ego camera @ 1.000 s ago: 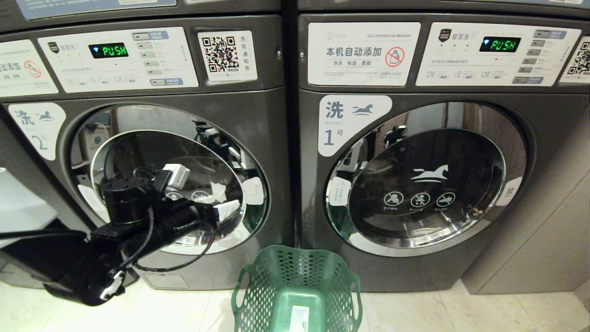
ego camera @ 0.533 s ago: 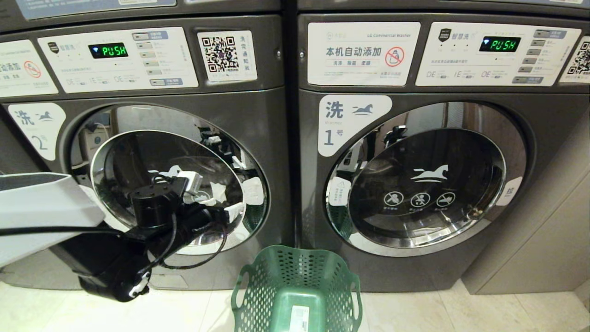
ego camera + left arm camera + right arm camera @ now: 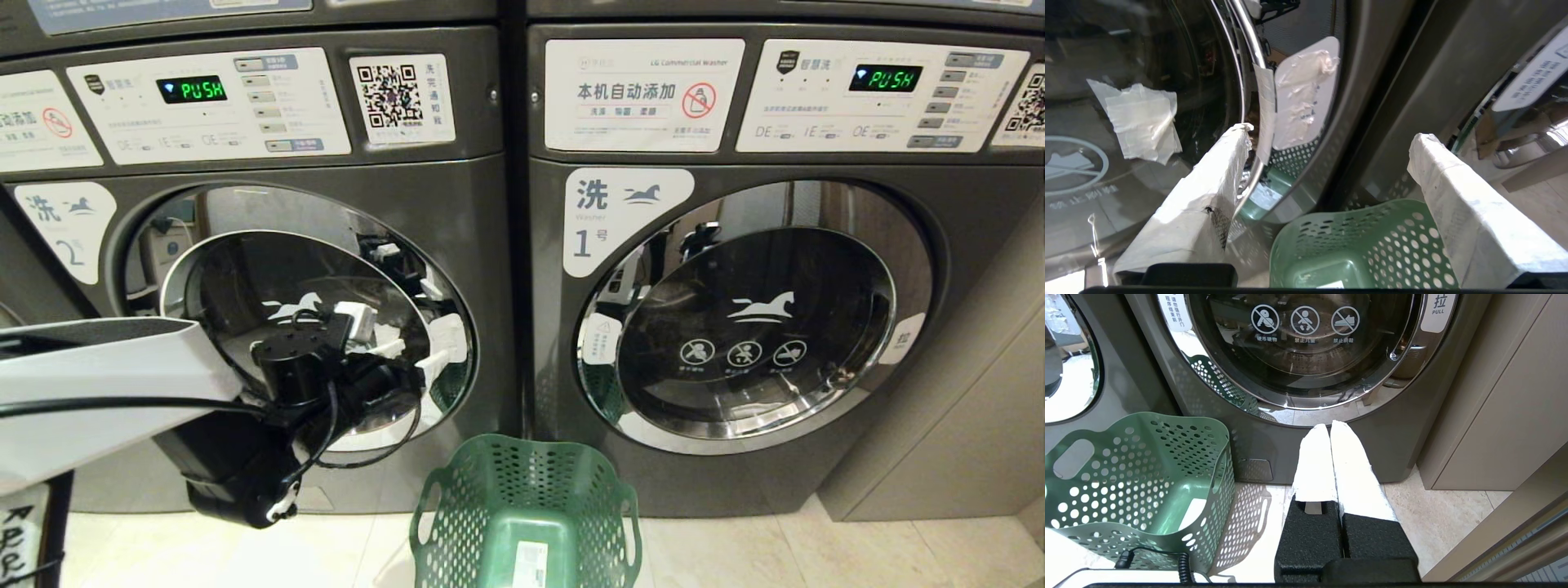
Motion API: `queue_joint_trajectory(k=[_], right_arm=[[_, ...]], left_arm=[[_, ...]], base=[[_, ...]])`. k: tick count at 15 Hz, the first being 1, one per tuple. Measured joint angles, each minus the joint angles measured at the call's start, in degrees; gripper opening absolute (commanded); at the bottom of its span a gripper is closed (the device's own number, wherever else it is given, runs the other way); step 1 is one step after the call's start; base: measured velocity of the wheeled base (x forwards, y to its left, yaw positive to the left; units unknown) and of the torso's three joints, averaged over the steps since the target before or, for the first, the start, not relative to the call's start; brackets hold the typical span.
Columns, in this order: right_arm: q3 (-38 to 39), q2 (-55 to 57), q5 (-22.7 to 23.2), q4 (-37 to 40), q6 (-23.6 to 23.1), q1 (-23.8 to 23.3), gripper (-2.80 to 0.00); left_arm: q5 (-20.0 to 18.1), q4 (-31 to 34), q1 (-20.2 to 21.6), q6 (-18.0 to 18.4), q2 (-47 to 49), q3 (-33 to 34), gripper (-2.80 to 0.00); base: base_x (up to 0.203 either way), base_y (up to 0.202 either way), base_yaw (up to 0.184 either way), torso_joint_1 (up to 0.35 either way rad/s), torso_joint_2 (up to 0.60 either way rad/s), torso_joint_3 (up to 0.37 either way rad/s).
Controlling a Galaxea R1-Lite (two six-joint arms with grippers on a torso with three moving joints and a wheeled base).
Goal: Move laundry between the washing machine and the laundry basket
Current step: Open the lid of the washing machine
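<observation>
barely started imo: both dark grey front-load washing machines point(image 3: 269, 327) are closed, the green perforated plastic laundry basket point(image 3: 526, 514) sits empty between them. left gripper point(image 3: 408, 355) spread wide at the door's edge, right gripper point(image 3: 1329, 433) clenched, parked low.

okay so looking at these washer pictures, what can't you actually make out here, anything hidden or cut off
- Laundry: none shows. Drum of washer 2 is dark in the head view, the left arm crossing its door.
- Drum of washer 1: only dark glass and reflections, both views.
- Basket: near half cut off by the head view's bottom edge.
- Left hand, open at washer 2's door edge: contact unclear.
- Right hand, shut: outside the head view.
</observation>
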Motion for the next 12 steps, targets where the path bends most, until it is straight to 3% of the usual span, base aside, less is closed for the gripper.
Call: queue_joint_trajectory(k=[4, 12], right_arm=[[0.0, 0.0, 0.0, 0.0, 0.0, 0.0, -2.80], [0.0, 0.0, 0.0, 0.0, 0.0, 0.0, -2.80]], left_arm=[[0.2, -0.2, 0.0, 1.7, 3.5, -3.7, 0.00], [-0.7, -2.6, 0.0, 1.4, 7.9, -7.7, 0.00]], base=[[0.000, 0.000, 0.000, 0.000, 0.00, 0.000], [0.000, 0.000, 0.000, 0.000, 0.00, 0.000]])
